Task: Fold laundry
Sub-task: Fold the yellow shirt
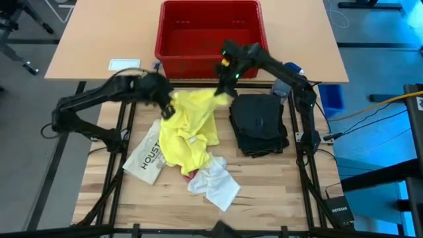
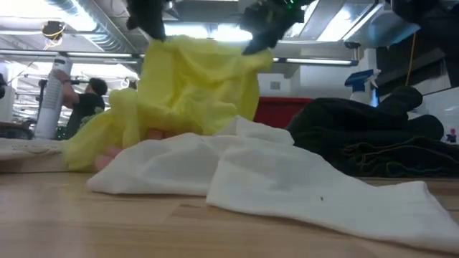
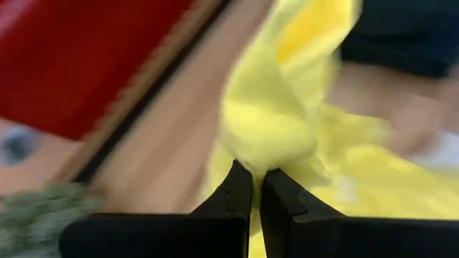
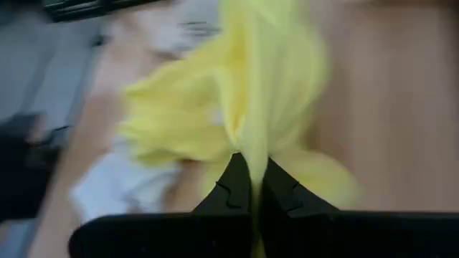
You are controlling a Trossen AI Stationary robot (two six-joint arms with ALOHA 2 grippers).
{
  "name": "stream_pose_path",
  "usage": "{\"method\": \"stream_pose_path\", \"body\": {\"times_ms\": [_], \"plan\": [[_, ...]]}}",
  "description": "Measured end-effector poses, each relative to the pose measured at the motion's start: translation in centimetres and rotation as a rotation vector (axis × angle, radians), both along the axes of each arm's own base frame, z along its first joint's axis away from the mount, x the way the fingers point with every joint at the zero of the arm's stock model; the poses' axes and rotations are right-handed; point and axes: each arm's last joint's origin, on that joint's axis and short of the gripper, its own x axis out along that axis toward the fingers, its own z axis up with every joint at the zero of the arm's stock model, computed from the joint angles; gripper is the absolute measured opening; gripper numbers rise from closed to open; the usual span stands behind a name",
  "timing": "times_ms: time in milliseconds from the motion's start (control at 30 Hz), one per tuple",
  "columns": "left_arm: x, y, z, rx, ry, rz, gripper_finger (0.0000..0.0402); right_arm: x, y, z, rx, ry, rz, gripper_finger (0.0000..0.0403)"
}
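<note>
The bright yellow T-shirt is raised at its far end between both grippers; its near part lies on the table. My left gripper is shut on its far left part, my right gripper on its far right part. The dark trousers lie folded on the table's right side. The white cloth lies crumpled near the shirt's near end, and in the low view the white cloth fills the foreground. A bit of the pink cloth peeks from under the shirt. My left gripper pinches a bunched fold of the yellow shirt between its two fingers, coming from above. The cloth hangs below it, its lower part on the table. My right gripper pinches a gathered fold of the shirt between its fingers from above; the cloth hangs down slack.
A red basket stands at the table's far edge, just behind both grippers. A flat white item printed HOUSTON lies left of the shirt. A person shows in the room beyond the table. Bare wood lies along the near edge.
</note>
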Motion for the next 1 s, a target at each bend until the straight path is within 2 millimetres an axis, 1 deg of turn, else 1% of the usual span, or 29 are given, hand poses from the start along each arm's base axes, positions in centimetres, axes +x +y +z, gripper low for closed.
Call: {"method": "stream_pose_path", "body": {"times_ms": [67,167,300,400,467,533,633,767,867,933,1000], "plan": [[-0.4,-1.5,0.2,-0.02,-0.006,-0.043,0.0,0.7,2.2,0.4,0.007,-0.01,0.065,0.0],[-1.1,-3.3,1.0,-0.004,-0.071,-0.052,0.0,1.3,4.9,1.6,-0.048,-0.035,0.114,0.0],[-2.6,-4.8,2.2,0.031,-0.148,-0.018,0.0,1.5,7.6,3.1,-0.127,-0.058,0.12,0.0],[-3.2,-5.6,2.5,0.028,-0.173,-0.015,0.0,1.5,8.6,3.6,-0.181,-0.054,0.114,0.0],[-3.3,-6.1,2.6,0.039,-0.187,-0.019,0.0,1.5,8.4,3.6,-0.2,-0.046,0.095,0.0],[-3.0,-6.4,2.6,0.072,-0.183,-0.007,0.0,1.3,7.6,3.5,-0.211,-0.037,0.056,0.0],[-2.1,-6.1,2.1,0.124,-0.151,0.036,0.0,1.3,6.0,3.0,-0.23,-0.046,-0.003,0.0],[-0.2,-4.3,0.8,0.187,-0.066,0.13,0.0,1.0,3.0,2.1,-0.283,-0.039,-0.13,0.0],[1.5,-2.7,-0.7,0.181,0.023,0.15,0.0,0.3,1.1,0.7,-0.201,-0.028,-0.162,0.0],[2.5,-1.8,-1.5,0.166,0.06,0.143,0.0,0.0,0.6,-0.4,-0.129,-0.018,-0.136,0.0],[3.2,-0.7,-2.1,0.167,0.083,0.133,0.0,-0.3,0.5,-1.6,-0.094,0.02,-0.105,0.0]]}}
